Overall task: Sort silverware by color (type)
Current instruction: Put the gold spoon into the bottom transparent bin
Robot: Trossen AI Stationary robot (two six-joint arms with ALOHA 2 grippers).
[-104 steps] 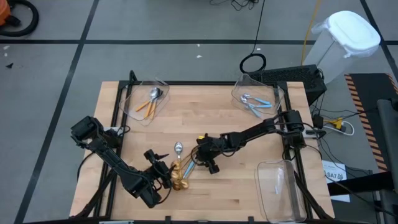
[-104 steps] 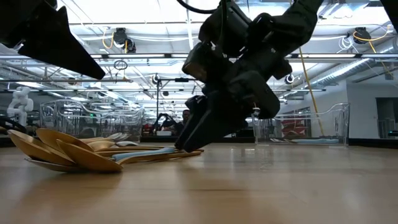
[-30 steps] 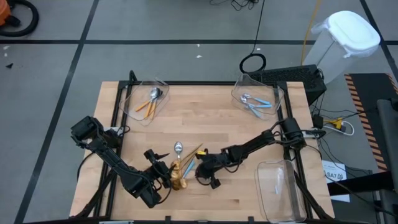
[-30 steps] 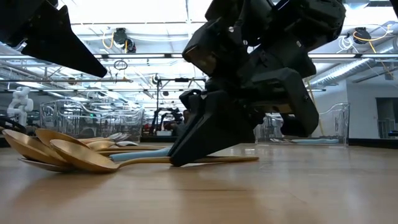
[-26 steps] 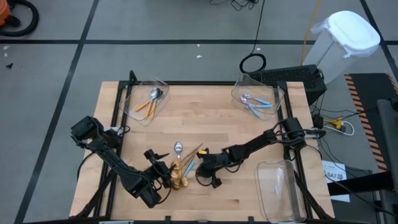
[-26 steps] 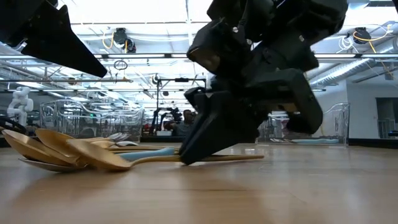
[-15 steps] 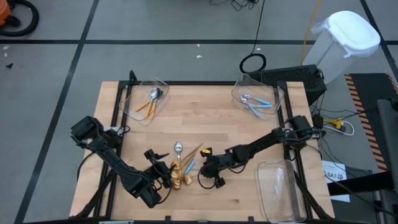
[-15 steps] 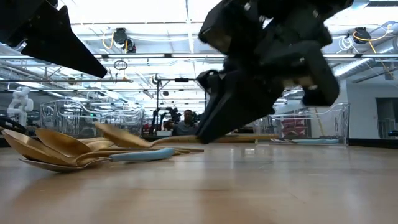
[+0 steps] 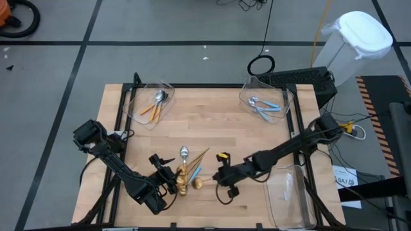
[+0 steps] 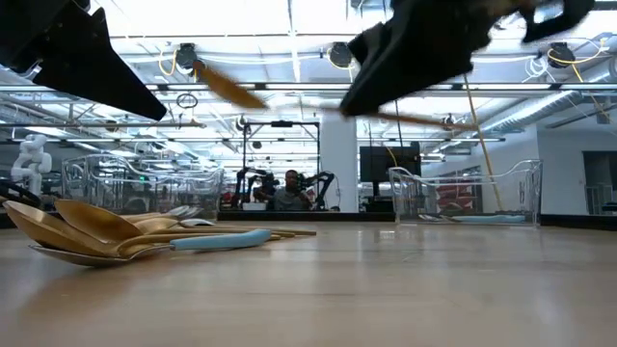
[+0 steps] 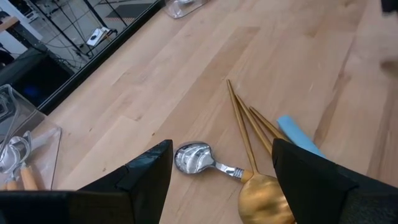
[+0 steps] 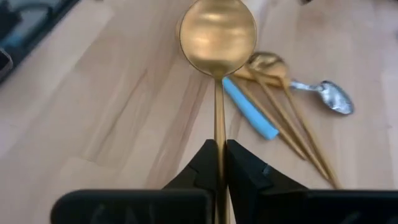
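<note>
My right hand [image 9: 218,177] is clamped on a gold spoon [image 12: 217,37] by its handle, lifted off the desk [image 9: 225,122], just right of the spoon pile [image 9: 185,173] w/ gold, blue-handled & one silver bowl, near-centre. Left hand [image 9: 162,174] is spread wide, at the pile's left. Far-left bin [image 9: 151,102] has orange-handled spoons, far-right bin [image 9: 264,102] blue ones.
</note>
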